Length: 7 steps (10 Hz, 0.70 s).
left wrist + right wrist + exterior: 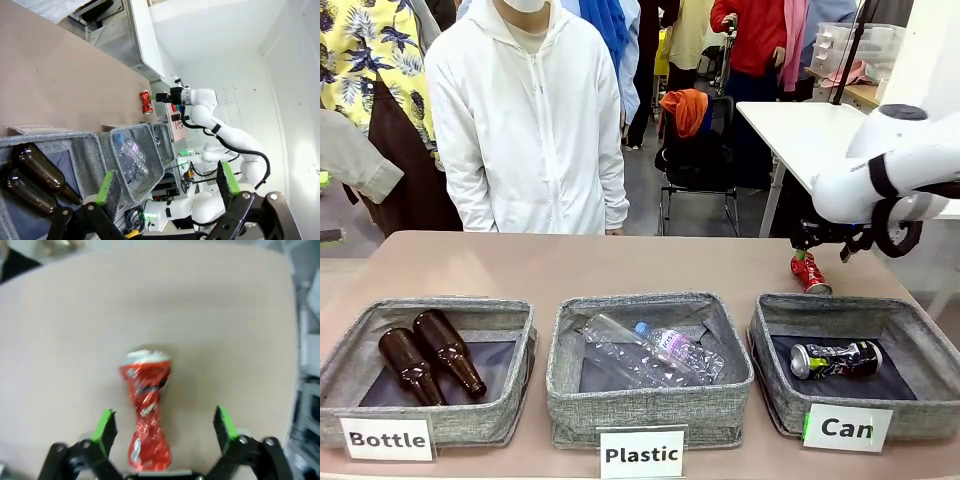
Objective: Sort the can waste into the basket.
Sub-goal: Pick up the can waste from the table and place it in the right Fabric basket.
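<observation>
Straddling the red can [147, 410] from above, the right gripper [165, 427] has its fingers spread wide, one pad on each side and neither touching, apparently lined up for a pinch across the crushed waist. That can lies flat on the table [60, 340], long axis running straight out from between the fingers, its pale end pointing away. Beyond, the black-and-silver can [836, 359] already lies in the basket [920, 345] labelled "Can", silver end toward the middle bin. The left gripper [167, 187] hangs released, nothing between its pads.
</observation>
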Each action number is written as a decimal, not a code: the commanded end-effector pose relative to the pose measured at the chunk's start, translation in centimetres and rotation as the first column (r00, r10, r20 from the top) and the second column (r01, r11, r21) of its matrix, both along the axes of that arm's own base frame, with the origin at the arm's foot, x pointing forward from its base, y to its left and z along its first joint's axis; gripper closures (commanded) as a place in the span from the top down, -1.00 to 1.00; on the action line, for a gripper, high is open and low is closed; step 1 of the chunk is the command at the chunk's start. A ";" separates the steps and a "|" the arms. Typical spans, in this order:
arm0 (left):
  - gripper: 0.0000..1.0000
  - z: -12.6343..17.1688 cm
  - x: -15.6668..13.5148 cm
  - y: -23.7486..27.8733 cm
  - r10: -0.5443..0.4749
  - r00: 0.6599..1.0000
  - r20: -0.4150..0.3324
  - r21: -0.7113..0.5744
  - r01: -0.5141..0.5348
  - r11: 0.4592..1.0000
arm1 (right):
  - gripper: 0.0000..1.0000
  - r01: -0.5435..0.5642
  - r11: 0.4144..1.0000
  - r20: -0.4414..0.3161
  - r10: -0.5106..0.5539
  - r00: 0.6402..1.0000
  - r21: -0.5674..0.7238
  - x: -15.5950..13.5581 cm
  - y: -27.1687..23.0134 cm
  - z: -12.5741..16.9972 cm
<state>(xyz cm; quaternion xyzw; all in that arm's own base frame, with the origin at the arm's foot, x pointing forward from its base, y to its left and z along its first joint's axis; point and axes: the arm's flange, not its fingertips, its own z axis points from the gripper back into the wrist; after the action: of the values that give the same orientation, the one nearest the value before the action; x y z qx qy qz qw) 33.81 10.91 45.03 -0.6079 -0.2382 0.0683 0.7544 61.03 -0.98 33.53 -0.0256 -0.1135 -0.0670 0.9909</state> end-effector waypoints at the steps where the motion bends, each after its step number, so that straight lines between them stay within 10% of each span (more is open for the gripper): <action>1: 1.00 0.3 -0.2 0.1 -0.010 1.000 -0.006 -0.002 0.010 1.000 | 1.00 0.042 0.998 -0.109 -0.046 0.993 -0.039 3.3 1.2 -1.0; 7: 1.00 0.3 -0.2 0.1 -0.010 1.000 -0.006 -0.002 0.010 1.000 | 1.00 0.005 1.000 -0.252 -0.005 0.968 -0.002 4.6 0.9 -3.6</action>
<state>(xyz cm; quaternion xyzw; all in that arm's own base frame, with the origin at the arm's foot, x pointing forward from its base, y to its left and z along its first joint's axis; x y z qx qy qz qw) 33.80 10.92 45.05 -0.6079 -0.2383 0.0682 0.7543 64.63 -0.10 29.58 -0.0452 0.0049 -0.0745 0.9962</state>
